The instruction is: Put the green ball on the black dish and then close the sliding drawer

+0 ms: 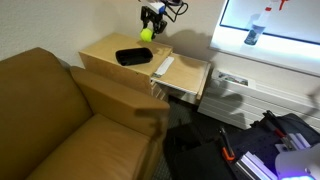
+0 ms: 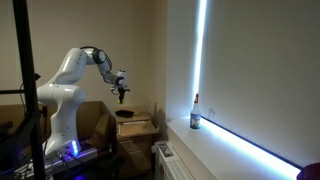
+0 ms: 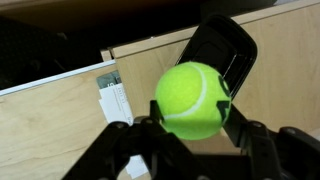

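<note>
My gripper (image 3: pixel 195 120) is shut on the green ball (image 3: pixel 192 98), a bright yellow-green tennis ball held between the two black fingers (image 3: pixel 150 125). In an exterior view the ball (image 1: pixel 146 34) hangs in the gripper (image 1: pixel 150 22) in the air, above and just behind the black dish (image 1: pixel 132 56). The dish (image 3: pixel 222 48) lies bare on the wooden cabinet top, partly hidden behind the ball in the wrist view. The sliding drawer (image 1: pixel 183 76) stands pulled out beside the dish. In the side-on exterior view the gripper (image 2: pixel 121 96) hovers above the dish (image 2: pixel 125 113).
A white paper item (image 1: pixel 163 67) lies in the open drawer (image 3: pixel 50 130). A tan sofa (image 1: pixel 60 120) stands against the cabinet (image 1: pixel 105 50). A radiator (image 1: pixel 250 95) and a window sill with a bottle (image 1: pixel 253 35) are behind. Dark gear lies on the floor (image 1: pixel 270 140).
</note>
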Motion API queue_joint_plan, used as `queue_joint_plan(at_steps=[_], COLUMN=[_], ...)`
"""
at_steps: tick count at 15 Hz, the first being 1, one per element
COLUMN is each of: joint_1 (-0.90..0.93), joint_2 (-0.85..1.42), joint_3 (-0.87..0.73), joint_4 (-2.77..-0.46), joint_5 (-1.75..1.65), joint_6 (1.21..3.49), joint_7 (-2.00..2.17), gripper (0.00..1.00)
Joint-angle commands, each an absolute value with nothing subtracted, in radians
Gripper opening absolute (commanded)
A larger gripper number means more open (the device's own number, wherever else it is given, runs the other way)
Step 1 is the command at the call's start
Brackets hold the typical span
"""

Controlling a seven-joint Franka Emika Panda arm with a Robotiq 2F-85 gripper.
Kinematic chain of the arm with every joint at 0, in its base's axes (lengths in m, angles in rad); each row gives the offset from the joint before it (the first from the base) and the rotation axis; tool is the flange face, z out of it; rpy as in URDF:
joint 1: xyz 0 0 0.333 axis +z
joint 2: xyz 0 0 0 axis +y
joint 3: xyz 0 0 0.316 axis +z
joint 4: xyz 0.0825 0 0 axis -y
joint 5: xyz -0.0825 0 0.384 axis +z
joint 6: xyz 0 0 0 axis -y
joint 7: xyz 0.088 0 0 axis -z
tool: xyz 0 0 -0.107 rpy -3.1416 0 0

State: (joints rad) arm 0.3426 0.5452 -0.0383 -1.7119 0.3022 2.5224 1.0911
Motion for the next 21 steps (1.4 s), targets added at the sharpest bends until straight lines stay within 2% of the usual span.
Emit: queue_joint_plan(at_steps=[1,6,12,13,16,17,21], joint_1=[0.302,0.217,0.225,0.227,0.227,0.231,0.277], joint_2=[0.622,0.685,0.676,0.675,0.676,0.707,0.838], joint_3=[-0.031,0.01,0.022,0.027,0.026,0.014,-0.009], joint_4=[-1.617,-1.515,-1.535,-1.535,-1.535,-1.493,-1.363], joint_5=[0.264,0.304,0.278,0.278,0.278,0.27,0.153], joint_6=[2.46,2.341,2.388,2.392,2.391,2.35,2.156], joint_7=[1.195,1.204,1.188,1.189,1.191,1.227,1.3], gripper=[0.39,0.39,0.39,0.64,0.64,0.39,0.39])
